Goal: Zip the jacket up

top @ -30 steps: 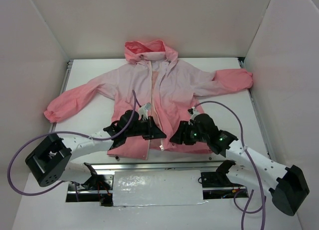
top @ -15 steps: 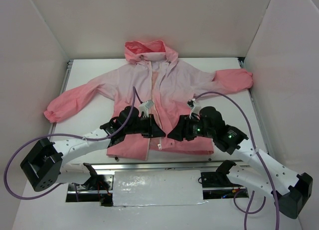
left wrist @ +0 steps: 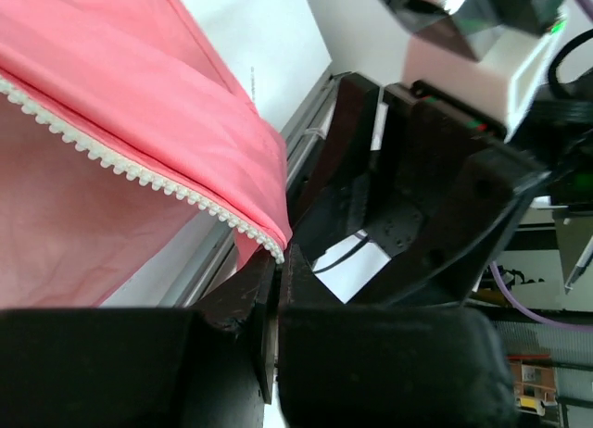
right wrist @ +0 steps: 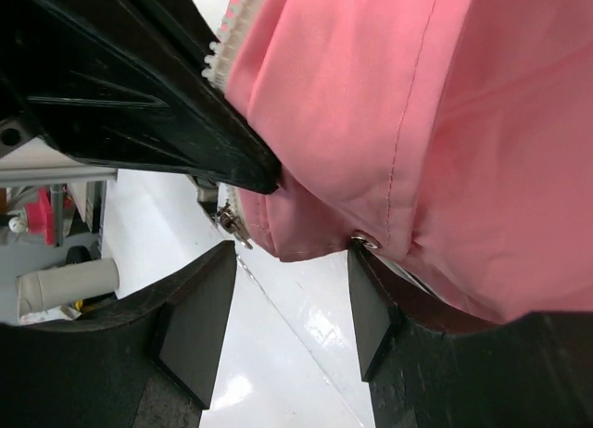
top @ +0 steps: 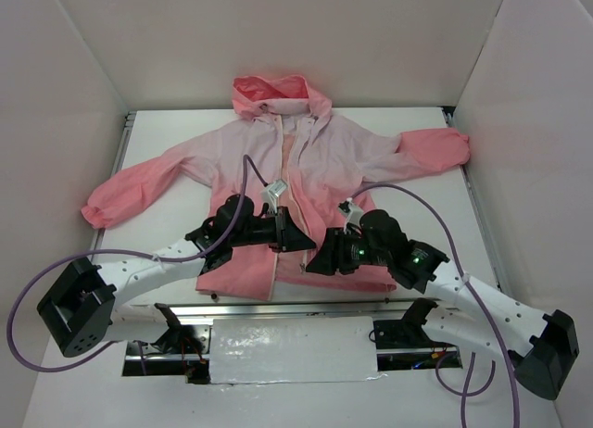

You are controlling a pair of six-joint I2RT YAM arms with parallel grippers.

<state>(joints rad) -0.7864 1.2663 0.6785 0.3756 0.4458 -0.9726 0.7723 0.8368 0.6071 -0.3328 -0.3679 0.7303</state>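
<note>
The pink jacket [top: 315, 159] lies spread face up on the white table, hood at the far side, front open along its white zipper. My left gripper [top: 298, 237] is at the hem's middle, shut on the bottom end of one zipper edge [left wrist: 139, 173]. In the left wrist view the toothed edge ends right at the fingertips [left wrist: 280, 261]. My right gripper [top: 317, 264] is open beside it. In the right wrist view its jaws [right wrist: 287, 298] stand either side of the same hem corner [right wrist: 306, 233]. There the metal zipper slider [right wrist: 232, 226] hangs by the left gripper's black finger [right wrist: 139, 104].
White walls close in the table on three sides. A metal rail [top: 389, 301] runs along the near edge, with a white padded block [top: 292, 349] in front of it. Purple cables [top: 435, 224] loop over both arms. A metal snap [right wrist: 363, 242] sits on the hem.
My left gripper has moved up with the hem edge in it. My right gripper has moved left toward the hem's middle.
</note>
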